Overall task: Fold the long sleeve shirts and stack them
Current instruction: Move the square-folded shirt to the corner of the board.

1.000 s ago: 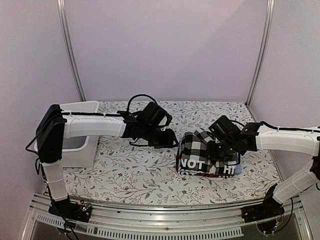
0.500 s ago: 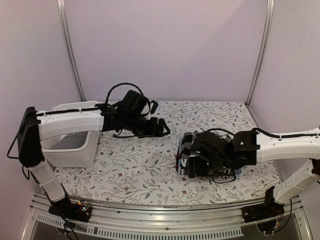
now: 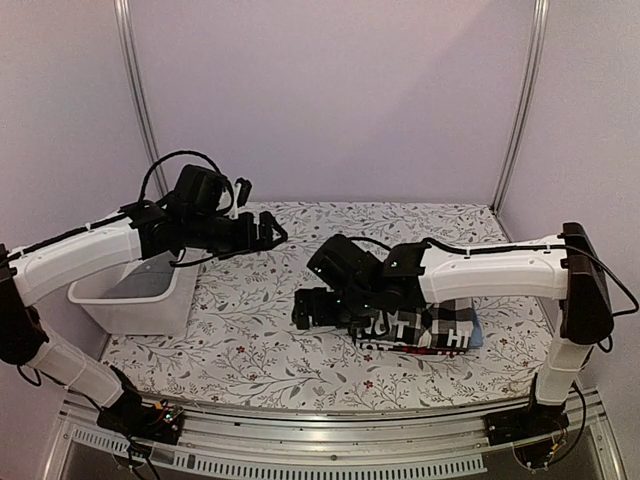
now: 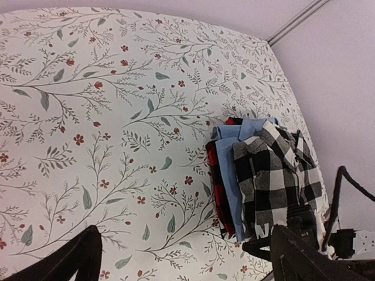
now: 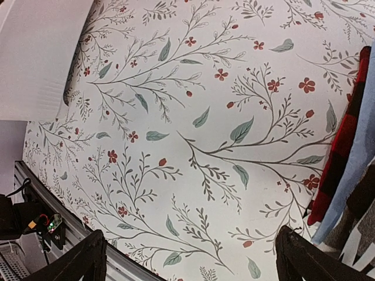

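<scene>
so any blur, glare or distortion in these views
Top external: even soft light, only faint shadows, sharp. Left wrist: wide-angle lens bends the table at its far edge, checked shirt crisp. Right wrist: white tub washed out, fingers dark silhouettes.

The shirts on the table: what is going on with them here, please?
Three folded shirts lie stacked on the table: the checked shirt on top, the light blue shirt under it, the red-and-black shirt lowest. Both arms hold nothing. The left fingers stand open near the white tub; the right fingers, also open, hover beside the stack.
</scene>
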Tool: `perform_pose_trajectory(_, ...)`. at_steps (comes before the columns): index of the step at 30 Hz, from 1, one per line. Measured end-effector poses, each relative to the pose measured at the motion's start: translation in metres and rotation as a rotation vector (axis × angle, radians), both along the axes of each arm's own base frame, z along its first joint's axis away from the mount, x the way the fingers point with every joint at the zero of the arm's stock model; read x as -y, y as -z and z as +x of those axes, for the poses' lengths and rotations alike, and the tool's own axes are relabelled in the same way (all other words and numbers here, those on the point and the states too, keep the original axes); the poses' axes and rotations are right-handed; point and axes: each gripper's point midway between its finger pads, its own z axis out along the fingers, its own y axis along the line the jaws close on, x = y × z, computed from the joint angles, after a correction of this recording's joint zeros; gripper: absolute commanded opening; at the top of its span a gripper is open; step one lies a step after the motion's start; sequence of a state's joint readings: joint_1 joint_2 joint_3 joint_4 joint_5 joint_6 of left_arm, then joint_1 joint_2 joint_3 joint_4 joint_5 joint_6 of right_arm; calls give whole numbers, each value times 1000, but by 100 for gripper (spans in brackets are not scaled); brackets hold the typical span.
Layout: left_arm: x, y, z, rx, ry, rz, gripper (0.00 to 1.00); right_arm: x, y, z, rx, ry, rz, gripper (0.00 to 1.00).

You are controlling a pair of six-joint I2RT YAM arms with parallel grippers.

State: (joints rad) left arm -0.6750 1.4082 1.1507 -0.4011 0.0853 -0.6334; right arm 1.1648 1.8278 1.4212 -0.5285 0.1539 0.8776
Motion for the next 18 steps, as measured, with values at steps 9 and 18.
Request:
perform_pose_trajectory(9,-35,-18,-5,47,-49,-2,100,-6,47,56,-48,3,-2,99)
perform_pose_trajectory(18,-37,-16,-4,43,-38,6,100,16,86,65,-117,25,-28,99)
